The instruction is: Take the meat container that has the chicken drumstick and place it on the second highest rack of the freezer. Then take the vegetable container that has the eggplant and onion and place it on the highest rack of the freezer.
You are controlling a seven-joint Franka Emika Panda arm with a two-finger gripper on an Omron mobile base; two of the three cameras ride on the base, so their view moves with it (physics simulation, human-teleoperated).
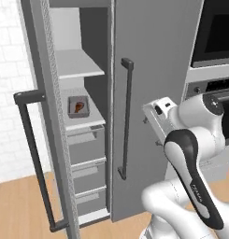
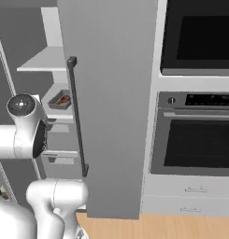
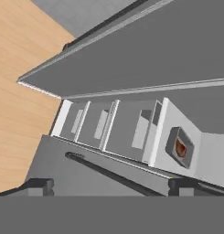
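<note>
While the chicken drumstick (image 1: pixel 78 106) lies in its grey meat container (image 1: pixel 79 113), that container sits on the second highest rack (image 1: pixel 90 121) of the freezer (image 1: pixel 153 70), left of centre in the left base view, just above the grey drawers (image 1: pixel 87 145). Above it is the highest rack (image 1: pixel 78 65). At the bottom of the hand view the gripper (image 3: pixel 111 185) shows two dark tips set well apart, seemingly holding nothing. Black-glass ovens (image 2: pixel 195 140) fill the right of the right base view.

Glossy white arm (image 1: pixel 190 186), dark joints, faint lettering.
</note>
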